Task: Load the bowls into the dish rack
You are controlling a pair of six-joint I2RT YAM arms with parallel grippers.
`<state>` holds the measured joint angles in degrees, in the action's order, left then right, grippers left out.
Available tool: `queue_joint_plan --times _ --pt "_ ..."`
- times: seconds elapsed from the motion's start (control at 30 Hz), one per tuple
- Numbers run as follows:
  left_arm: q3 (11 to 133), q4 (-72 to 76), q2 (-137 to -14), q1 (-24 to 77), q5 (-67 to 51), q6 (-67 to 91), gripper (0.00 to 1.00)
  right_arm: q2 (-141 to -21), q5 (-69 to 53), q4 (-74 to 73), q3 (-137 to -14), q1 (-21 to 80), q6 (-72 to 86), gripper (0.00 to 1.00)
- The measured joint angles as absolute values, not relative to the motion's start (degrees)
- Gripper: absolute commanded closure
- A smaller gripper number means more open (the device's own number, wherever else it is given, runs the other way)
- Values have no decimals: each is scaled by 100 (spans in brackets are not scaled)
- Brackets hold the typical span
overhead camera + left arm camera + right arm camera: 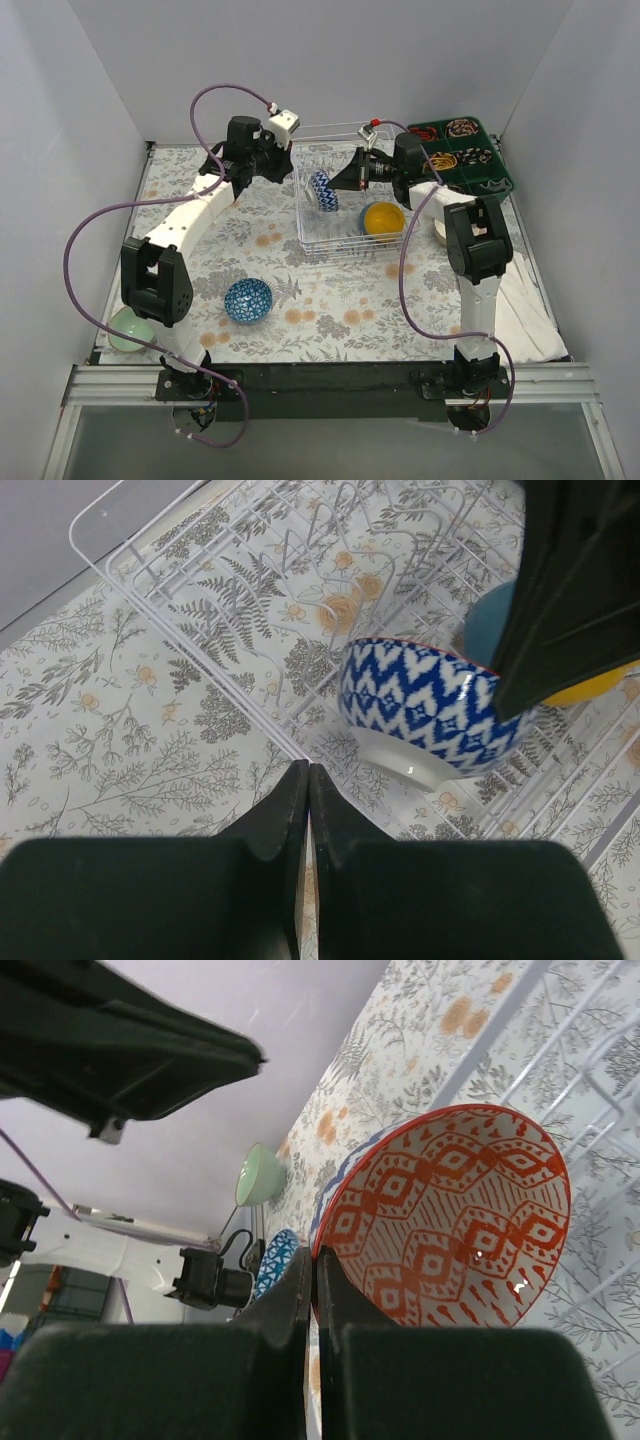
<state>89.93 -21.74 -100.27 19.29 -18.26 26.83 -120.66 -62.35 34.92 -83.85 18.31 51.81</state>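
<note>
Pinching the patterned bowl (450, 1230), its rim partly hidden, right claw (313, 1260); left claw (308, 775) together, empty.

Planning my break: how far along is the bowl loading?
Roughly half. In the dish rack: an orange-yellow bowl, a plain blue bowl beside it, and the chevron-patterned bowl, with the shut right gripper at its rim. The left gripper is shut, empty. Left on the table: a blue-patterned bowl, a mint bowl, and a cream bowl behind the right arm.

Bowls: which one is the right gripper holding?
The zigzag bowl, blue outside, red-patterned inside, on edge in the rack; the right gripper pinches its rim. The other blue-patterned bowl sits loose on the table, untouched.
</note>
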Motion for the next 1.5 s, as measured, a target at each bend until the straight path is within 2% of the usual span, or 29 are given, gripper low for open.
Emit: queue_joint_plan --times 0.43,1.13,1.37,1.4,1.5 --pt "8755 -1820 -10027 2353 -1763 2351 100 -12676 -5774 3800 -8543 1887 5642 99" --pt "8683 -1850 -10027 2561 -1715 2137 100 -12761 -5422 3955 -8344 2084 5852 98" --pt "8683 -1938 -10027 2600 -1708 2119 100 -12757 -5378 3935 -8259 1925 5638 87" --pt "8683 -1938 -10027 2602 -1708 2119 100 -12744 -5343 3894 -8259 1900 5559 81" --pt "8683 -1940 -10027 2606 -1708 2119 100 -12632 -5151 3625 -8180 1837 5253 74"
